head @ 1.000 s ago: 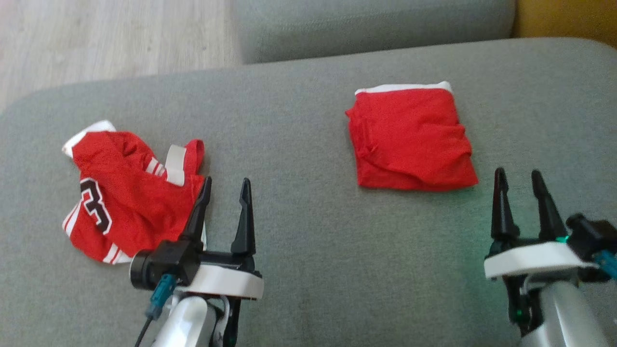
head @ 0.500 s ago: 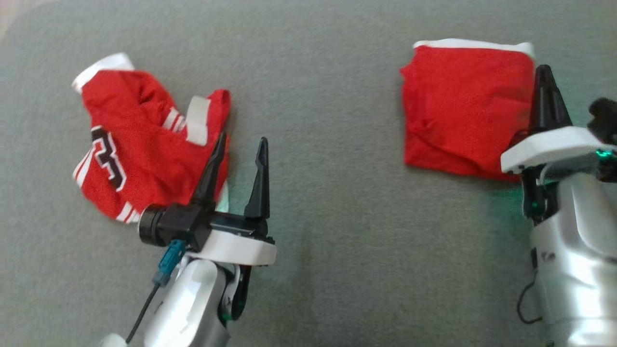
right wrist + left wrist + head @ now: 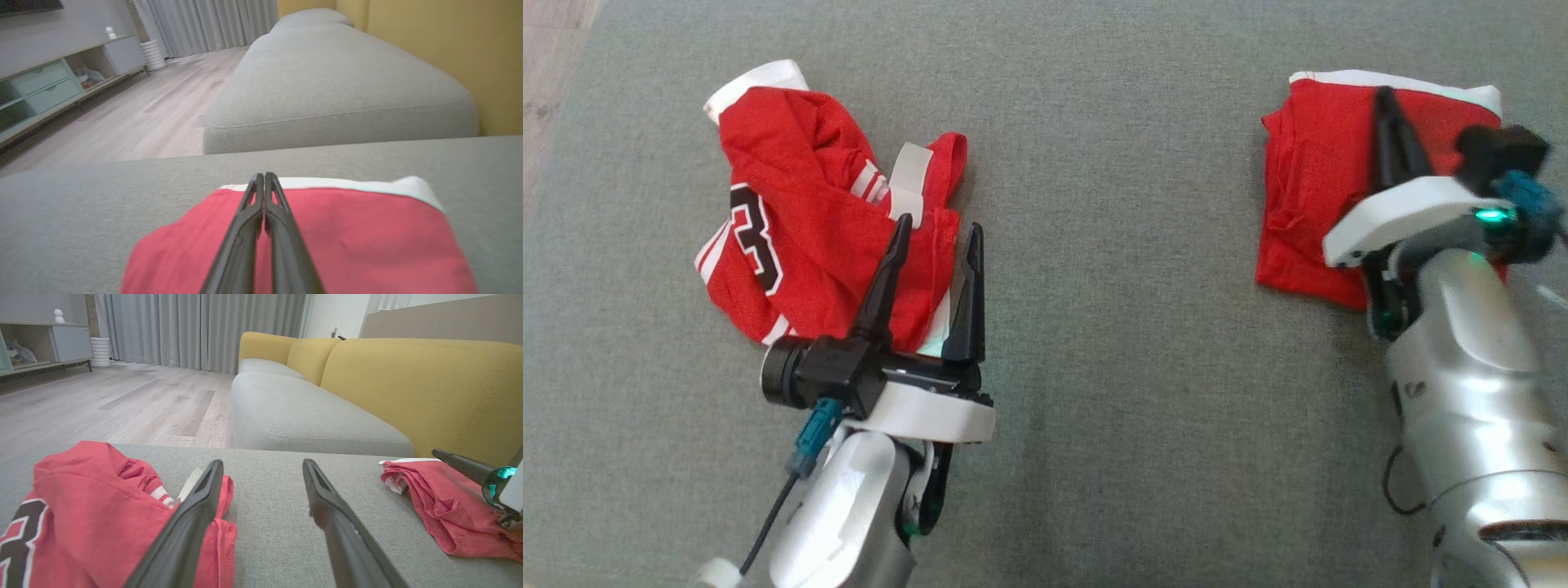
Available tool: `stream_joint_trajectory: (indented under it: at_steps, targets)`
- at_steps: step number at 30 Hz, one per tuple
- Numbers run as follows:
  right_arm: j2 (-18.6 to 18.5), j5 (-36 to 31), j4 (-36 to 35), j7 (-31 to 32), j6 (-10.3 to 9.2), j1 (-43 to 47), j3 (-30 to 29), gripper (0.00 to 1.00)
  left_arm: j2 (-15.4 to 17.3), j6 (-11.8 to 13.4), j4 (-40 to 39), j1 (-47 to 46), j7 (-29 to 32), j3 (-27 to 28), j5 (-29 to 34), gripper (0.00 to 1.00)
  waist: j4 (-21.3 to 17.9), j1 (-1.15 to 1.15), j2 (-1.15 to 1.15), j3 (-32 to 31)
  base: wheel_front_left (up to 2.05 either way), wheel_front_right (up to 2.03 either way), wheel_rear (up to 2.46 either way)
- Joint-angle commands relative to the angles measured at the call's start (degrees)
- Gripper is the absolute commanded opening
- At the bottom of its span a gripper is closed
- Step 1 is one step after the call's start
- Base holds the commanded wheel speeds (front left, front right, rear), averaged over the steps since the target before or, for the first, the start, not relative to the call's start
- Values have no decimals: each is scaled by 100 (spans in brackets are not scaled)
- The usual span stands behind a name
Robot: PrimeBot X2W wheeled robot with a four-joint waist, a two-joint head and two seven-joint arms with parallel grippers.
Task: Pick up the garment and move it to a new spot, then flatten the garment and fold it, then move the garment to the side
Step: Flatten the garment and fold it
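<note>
Grey cushion (image 3: pixel 1111 327) of a sofa seat carries two red garments, well apart. At 10 o'clock in the head view lies a crumpled jersey (image 3: pixel 800 220), red with white trim and a dark, white-edged number, bunched into loose folds. At 2 o'clock lies a folded garment (image 3: pixel 1307 180), a neat red square with a white band along its far edge.

The left gripper (image 3: pixel 938 227) sits at the jersey's 5 o'clock edge with its fingers spread wide and nothing between them. One finger crosses in front of the red cloth and the other stands over bare cushion just beside the hem; whether either touches the cloth cannot be told.

The right gripper (image 3: pixel 1382 94) reaches over the folded garment, its fingers pressed together, tips near the white band. No cloth shows pinched between them.

Beyond the cushion, the left wrist view shows a pale wood floor (image 3: pixel 122 404), grey curtains (image 3: pixel 196 330) and a yellow backrest (image 3: pixel 421 384).
</note>
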Motion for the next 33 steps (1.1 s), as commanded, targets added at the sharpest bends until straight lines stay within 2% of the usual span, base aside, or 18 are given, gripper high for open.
stream_joint_trajectory:
  at_steps: [1,7,12,16,24,29,30,31,32,33]
  targets:
    - [107,35,-92,-64,-4,-72,168,0,35,31,-162,-127,-30,128,-30,100,-1,0,0,-4,0,0,0]
    - [134,332,763,53,-4,-44,922,0,35,59,-150,-132,-30,93,-37,100,-40,0,0,-66,0,0,0]
    - [135,909,698,-58,-4,62,1286,0,35,73,-105,-73,-30,200,-6,100,-207,0,0,-248,0,0,0]
    - [136,993,-170,-74,-4,420,1034,0,35,52,-87,33,-30,339,15,100,-420,0,0,-475,0,0,0]
    - [136,804,-2166,-76,-4,1822,315,0,35,24,-70,291,-30,505,-12,100,-835,0,0,-913,0,0,0]
    - [136,779,-2870,-77,-4,2601,151,0,35,24,-50,472,-30,561,-35,100,-1017,0,0,-1131,0,0,0]
    - [136,762,-2967,-77,-4,2735,135,3,35,20,-45,511,-30,564,-40,100,-1041,0,0,-1164,0,0,0]
    - [136,756,-3049,-77,-4,2869,142,70,35,17,-42,546,-30,564,-43,100,-1058,0,0,-1194,0,0,0]
    - [136,762,-3100,-77,-4,3000,162,100,35,12,-39,582,-30,562,-49,100,-1072,0,0,-1223,0,0,0]
    - [136,772,-3165,-77,-4,3112,169,100,35,9,-38,615,-30,561,-53,100,-1083,0,0,-1242,0,0,0]
